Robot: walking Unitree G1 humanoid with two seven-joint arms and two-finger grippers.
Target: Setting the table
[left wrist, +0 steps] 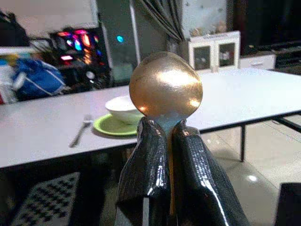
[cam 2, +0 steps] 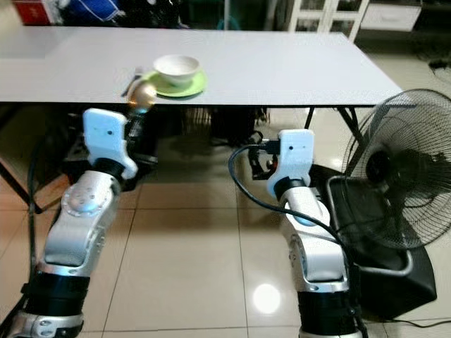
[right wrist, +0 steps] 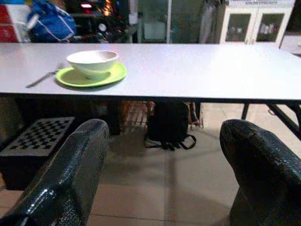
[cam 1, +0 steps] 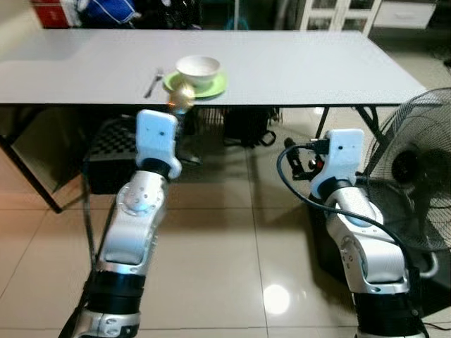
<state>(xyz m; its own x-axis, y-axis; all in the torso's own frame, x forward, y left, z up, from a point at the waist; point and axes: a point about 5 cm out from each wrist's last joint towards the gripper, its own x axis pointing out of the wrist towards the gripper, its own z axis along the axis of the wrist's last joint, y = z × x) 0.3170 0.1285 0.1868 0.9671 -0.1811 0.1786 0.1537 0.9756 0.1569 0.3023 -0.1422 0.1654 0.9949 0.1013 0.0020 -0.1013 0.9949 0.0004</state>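
A white bowl [cam 1: 198, 69] sits on a green plate [cam 1: 211, 86] near the front edge of the grey table [cam 1: 296, 67]. Just left of the plate lies a fork [cam 1: 153, 82]. My left gripper [left wrist: 162, 136] is shut on a gold spoon [left wrist: 166, 84], bowl end up; the spoon [cam 1: 181, 98] is held up in front of the table edge, higher than the plate. My right gripper [right wrist: 164, 155] is open with nothing between its fingers, held low before the table, right of the plate.
A standing fan [cam 1: 419, 169] is close on my right. Under the table sit a black backpack [right wrist: 169, 125], a checkered box [right wrist: 35, 139] and a dark crate. Table legs [cam 1: 28, 172] angle down on both sides. Tiled floor lies ahead.
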